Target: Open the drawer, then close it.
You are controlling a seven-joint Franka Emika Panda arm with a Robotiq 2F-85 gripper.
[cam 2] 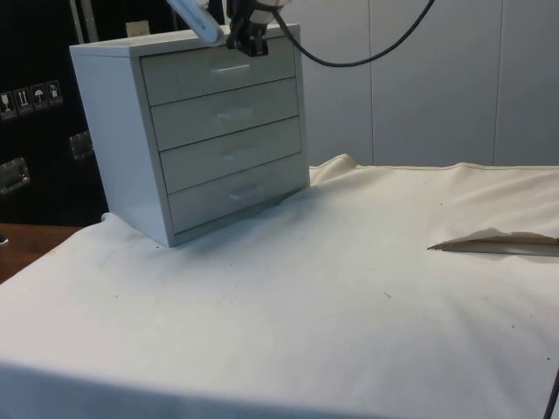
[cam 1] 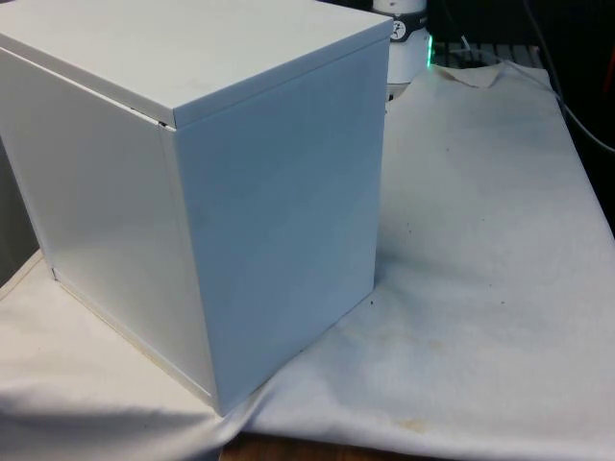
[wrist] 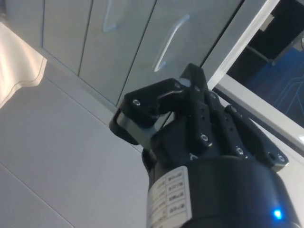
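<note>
a white four-drawer chest (cam 2: 196, 131) is seen at about 10 o'clock in the side view, its front faced toward 5 o'clock, the drawers' long axes horizontal. the black gripper (cam 2: 248, 39) is held at the top drawer (cam 2: 218, 72); it is clenched.

The front camera sits close against the plain back and side panels of the white four-drawer chest (cam 1: 221, 192), looking across the white tablecloth (cam 1: 480, 288). The side camera stands farther off, facing the drawer fronts (cam 2: 223, 131). The wrist camera looks past the black two-finger gripper (wrist: 190, 90) at those same fronts.
</note>
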